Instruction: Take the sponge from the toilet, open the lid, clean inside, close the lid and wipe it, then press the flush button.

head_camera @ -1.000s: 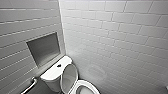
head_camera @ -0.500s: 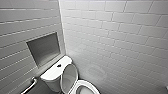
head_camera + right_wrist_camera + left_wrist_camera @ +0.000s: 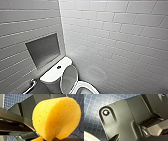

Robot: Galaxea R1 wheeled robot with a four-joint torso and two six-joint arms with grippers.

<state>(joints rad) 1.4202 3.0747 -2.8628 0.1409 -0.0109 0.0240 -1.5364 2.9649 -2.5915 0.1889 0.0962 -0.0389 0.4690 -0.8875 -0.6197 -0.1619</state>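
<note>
So, the soft orange-yellow foam sponge (image 3: 56,119) is off the toilet and pinched in the right gripper (image 3: 55,139). It's squashed into a curved, folded shape at the clamped end and hangs in the air over a floor of small blue-grey mosaic tiles (image 3: 12,99). The glossy white ceramic toilet (image 3: 53,78) sits in the corner where two walls of white brick-shaped tiles (image 3: 120,37) meet, with its cistern backed against the left-hand wall. The glossy white oval lid (image 3: 69,78) is already up, standing close to upright and leaning back toward the cistern, and the white oval seat rim (image 3: 87,88) shows just below it. The small round dark flush button (image 3: 59,67) sits in the middle of the flat cistern top. Above the cistern there's a grey rectangular recessed niche (image 3: 43,50) in the wall, and low on that same wall, beside the toilet, a shiny metal grab bar (image 3: 30,85). As for the left gripper (image 3: 115,137), I honestly can't tell whether it's open or closed. Its wrist camera gets the robot's own dark plate, the same mosaic floor, and a curved white edge (image 3: 88,137) in one corner that I can't identify for sure.
</note>
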